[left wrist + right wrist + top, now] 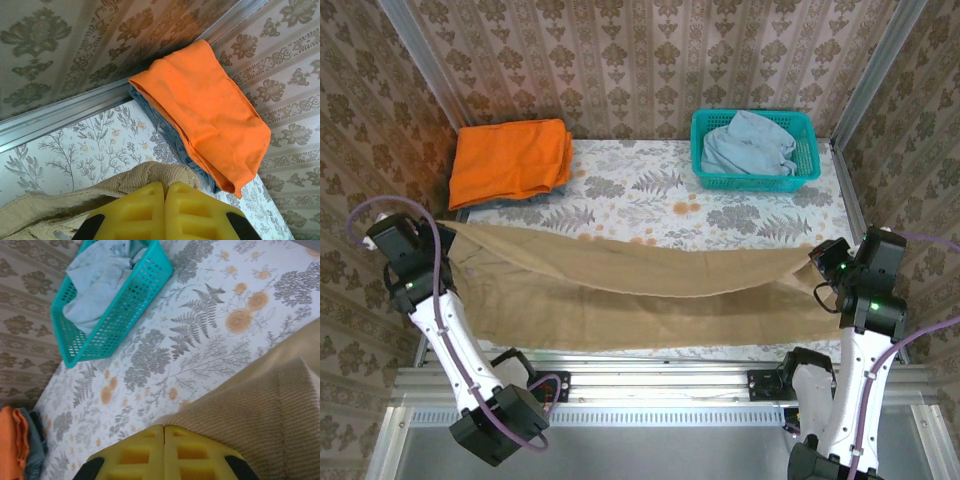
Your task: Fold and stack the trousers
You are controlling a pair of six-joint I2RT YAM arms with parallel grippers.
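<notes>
Left pincer (164, 187) is clamped shut on a bunched bit of the trousers (620, 300) at the left edge of the worktop (650, 195). The right pincer (164, 429) is pinched shut on the other end at the right edge, so the tan cloth stretches across the near half, long axis left to right, wider end left I think. I'd call it mid-fold: seems doubled lengthwise, no crosswise fold yet, nothing stacked by the orange garment (510, 160) far left.

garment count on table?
4: tan cloth trousers along the near edge; folded orange garment far left, atop a blue denim one; pale blue garment in the teal plastic basket, far right. Others may hide beneath.
</notes>
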